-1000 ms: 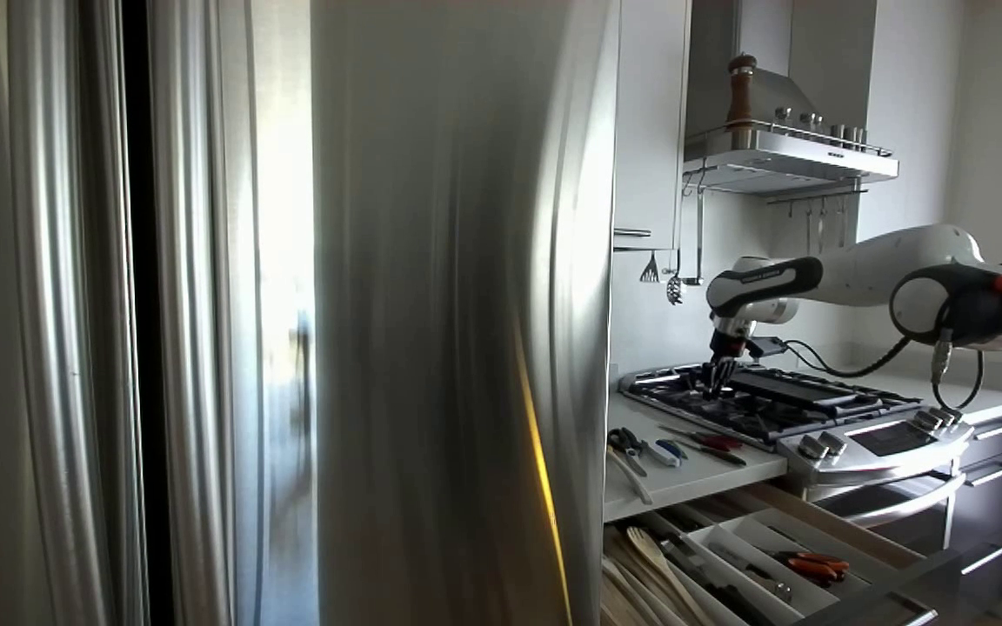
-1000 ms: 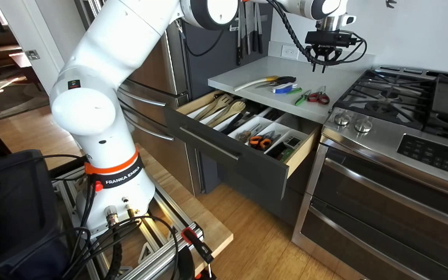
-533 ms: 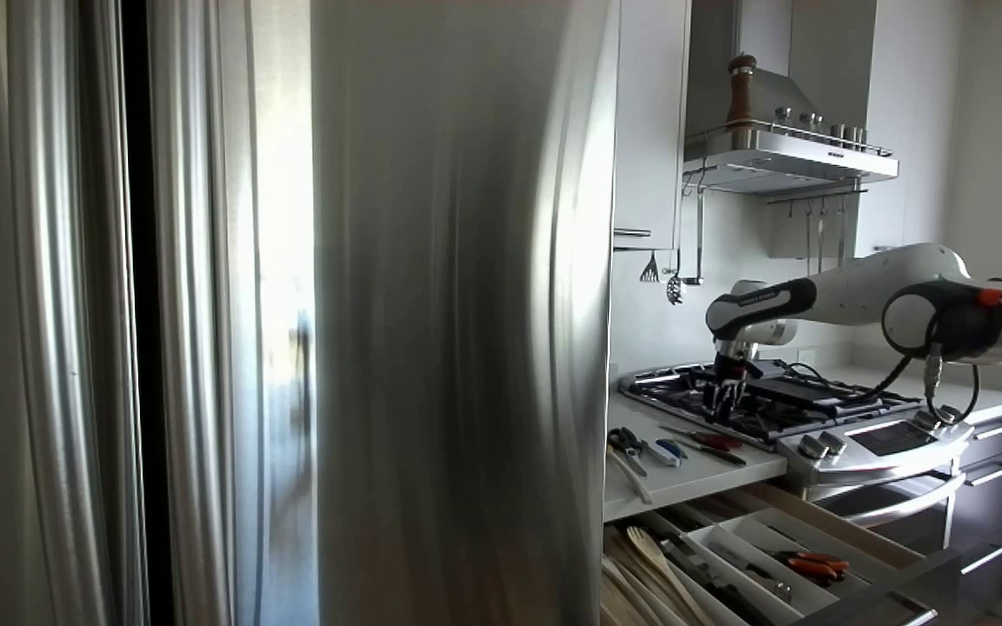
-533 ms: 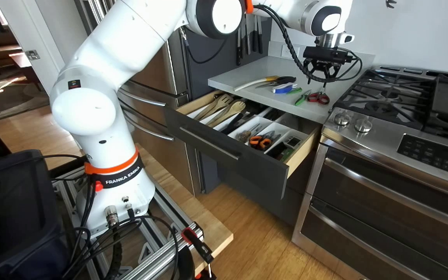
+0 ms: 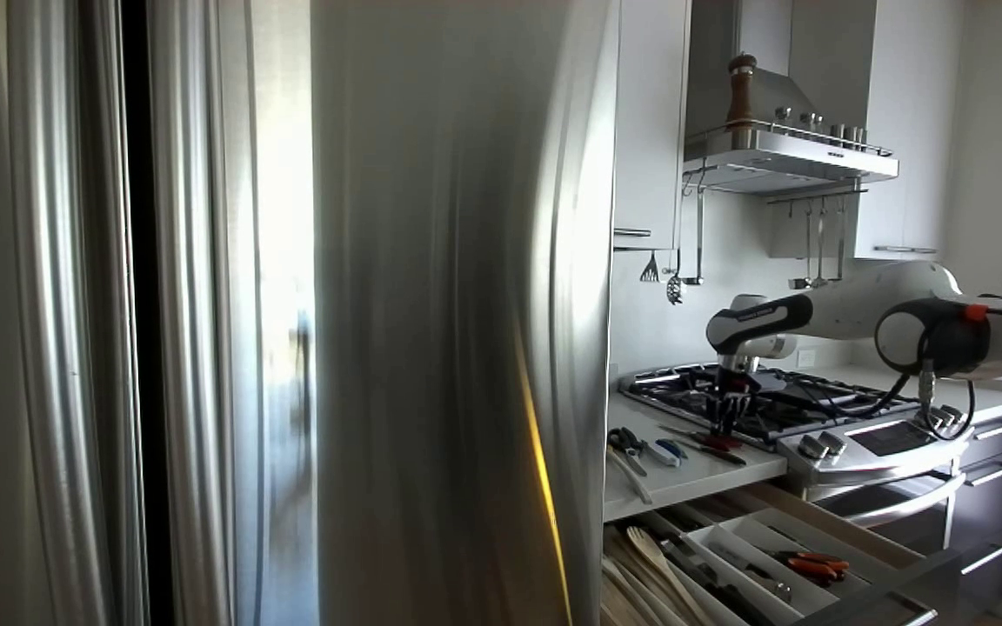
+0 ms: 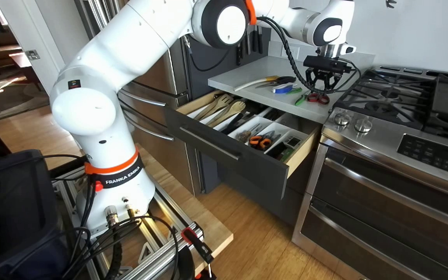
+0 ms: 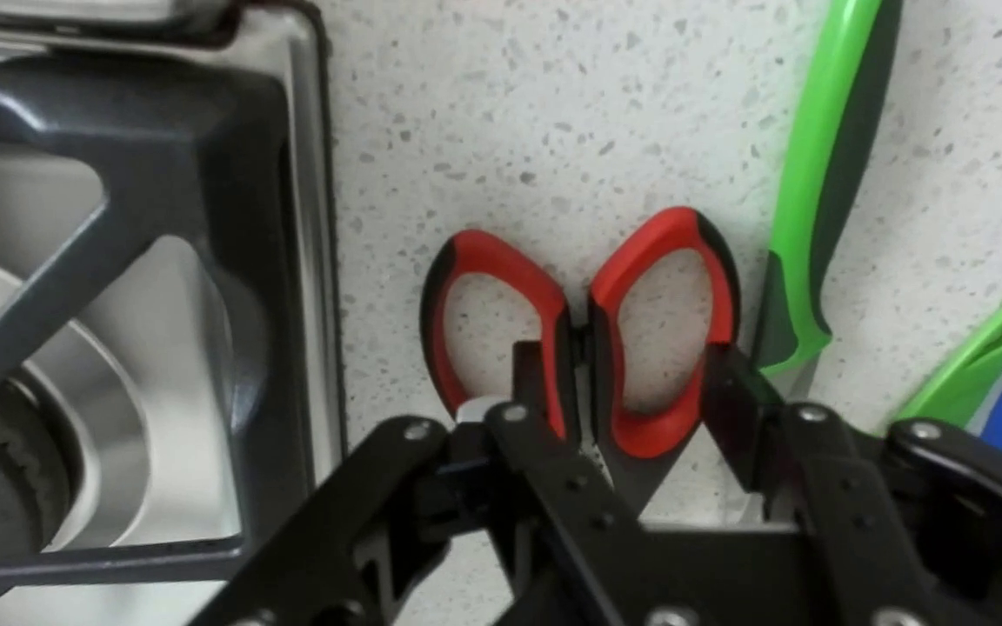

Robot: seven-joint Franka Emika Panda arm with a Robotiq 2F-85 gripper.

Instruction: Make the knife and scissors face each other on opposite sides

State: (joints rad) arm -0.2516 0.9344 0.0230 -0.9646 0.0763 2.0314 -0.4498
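Observation:
The scissors have red-and-black handles and lie on the pale speckled counter; they also show in both exterior views. Their blades are mostly hidden under my gripper in the wrist view. The knife with a green-and-dark handle lies just beside the scissors, its blade partly hidden; its green part shows in an exterior view. My gripper is open, low over the scissors' handles. One finger overlaps the left loop, the other is at the outer edge of the right loop. Contact cannot be told.
A stove with black grates borders the counter close to the scissors. A blue-white item, a green piece and black-handled and yellow-handled tools lie farther along. An open drawer with utensils sticks out below the counter.
The arm has lowered from above the counter's stove side down to the scissors, shifting slightly in the exterior views. The fingers stay open. Scissors and knife have not visibly moved.

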